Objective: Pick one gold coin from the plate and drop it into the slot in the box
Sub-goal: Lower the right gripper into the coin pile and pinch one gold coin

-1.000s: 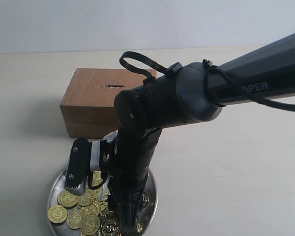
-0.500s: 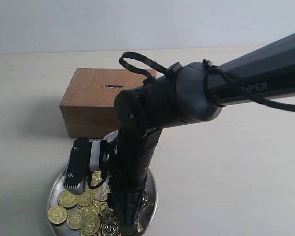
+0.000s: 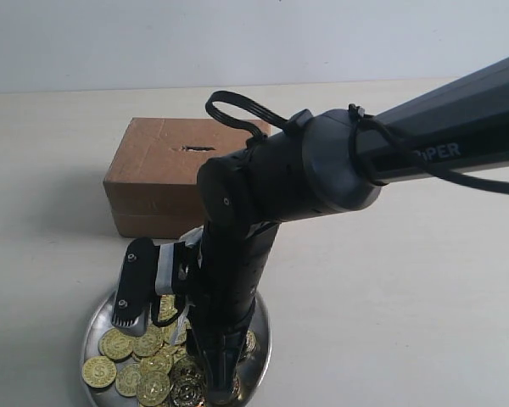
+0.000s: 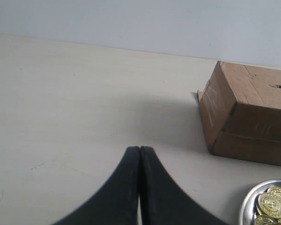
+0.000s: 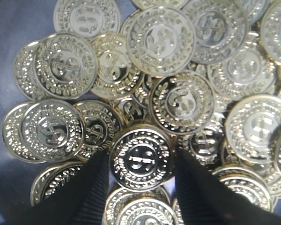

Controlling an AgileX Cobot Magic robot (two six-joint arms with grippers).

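The silver plate lies at the near edge, piled with gold coins. My right gripper points straight down into the pile. In the right wrist view its black fingers straddle one gold coin. The right gripper is open, with a thin gap showing on one side of the coin. Behind the plate stands the brown box, its slot on top. My left gripper is shut and empty above bare table, with the box and the plate off to one side.
The right arm's dark forearm slants across from the right edge and hides much of the plate. A pale table spreads around box and plate, with a light wall behind.
The right gripper's fingers have drawn closer together around the coin, and the wrist has stayed still over the plate. The left gripper has stayed shut.
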